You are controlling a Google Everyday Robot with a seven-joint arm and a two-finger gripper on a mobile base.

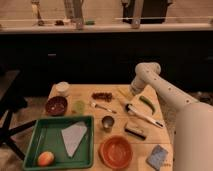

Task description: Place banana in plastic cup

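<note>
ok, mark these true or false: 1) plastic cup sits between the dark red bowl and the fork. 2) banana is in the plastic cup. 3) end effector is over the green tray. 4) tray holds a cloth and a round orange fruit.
1) True. The plastic cup stands between the dark red bowl and the fork.
2) False. The banana lies on the table towards its far edge, well away from the cup.
3) False. The end effector is at the table's far right, close beside the banana, not over the green tray.
4) True. A cloth and a round orange fruit lie in the tray.
</note>
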